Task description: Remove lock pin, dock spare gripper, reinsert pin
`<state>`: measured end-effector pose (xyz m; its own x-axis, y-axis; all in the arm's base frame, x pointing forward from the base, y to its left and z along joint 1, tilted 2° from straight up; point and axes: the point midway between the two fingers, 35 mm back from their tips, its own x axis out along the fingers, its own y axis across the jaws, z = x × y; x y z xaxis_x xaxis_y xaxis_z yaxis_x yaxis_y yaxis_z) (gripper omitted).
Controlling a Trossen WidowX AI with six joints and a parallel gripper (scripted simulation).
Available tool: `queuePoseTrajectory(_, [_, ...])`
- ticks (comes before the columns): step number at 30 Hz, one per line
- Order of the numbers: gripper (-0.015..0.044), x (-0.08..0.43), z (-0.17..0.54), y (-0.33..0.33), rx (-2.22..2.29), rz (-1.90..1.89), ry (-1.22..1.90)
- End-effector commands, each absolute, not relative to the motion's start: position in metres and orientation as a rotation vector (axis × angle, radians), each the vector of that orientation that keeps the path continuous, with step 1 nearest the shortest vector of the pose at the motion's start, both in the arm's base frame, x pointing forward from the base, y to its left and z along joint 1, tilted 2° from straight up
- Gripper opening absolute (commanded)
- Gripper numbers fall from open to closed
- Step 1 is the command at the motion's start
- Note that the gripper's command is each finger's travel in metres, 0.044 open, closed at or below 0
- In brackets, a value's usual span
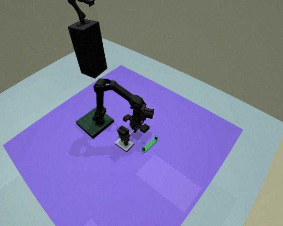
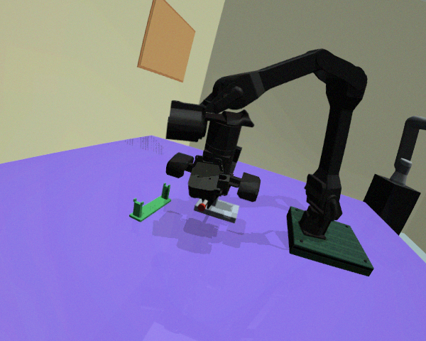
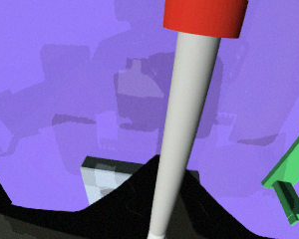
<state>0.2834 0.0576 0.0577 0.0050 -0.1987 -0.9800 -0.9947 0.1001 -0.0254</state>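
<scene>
Apparently the tool (image 1: 135,130) (image 2: 208,207) grips the pin (image 1: 131,132) (image 2: 201,207) (image 3: 191,110), clear of its red head, beside the mount (image 1: 124,143) (image 2: 229,212) (image 3: 97,181), inward of the desk's (image 1: 161,117) (image 2: 96,256) (image 3: 20,50) left corner, top view. Shaft likely light, stiff, slippery; best held near the head, lest it swivel.

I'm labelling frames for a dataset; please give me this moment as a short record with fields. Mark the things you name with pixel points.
pincer (image 1: 134,130) (image 2: 208,207) (image 3: 164,162): shut on the lock pin
lock pin (image 1: 131,132) (image 2: 201,207) (image 3: 189,100): white shaft, red head, held above the table
mount base (image 1: 130,147) (image 2: 231,216) (image 3: 95,181): pale plate on the purple surface (image 1: 100,189) (image 2: 132,286) (image 3: 20,30)
green cradle (image 1: 150,145) (image 2: 153,208) (image 3: 294,164): beside the mount base, pin not in it
arm base (image 1: 84,125) (image 2: 338,246): dark green board
pin seating: cannot tell
</scene>
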Motion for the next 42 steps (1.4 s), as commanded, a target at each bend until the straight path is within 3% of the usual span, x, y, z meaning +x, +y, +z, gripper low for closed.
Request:
queuePoseTrajectory(1, [0.0000,0.279,0.057,0.055,-1.287,1.021,1.391])
queuePoseTrajectory(42, [0.0000,0.279,0.056,0.030,-1.287,1.022,1.390])
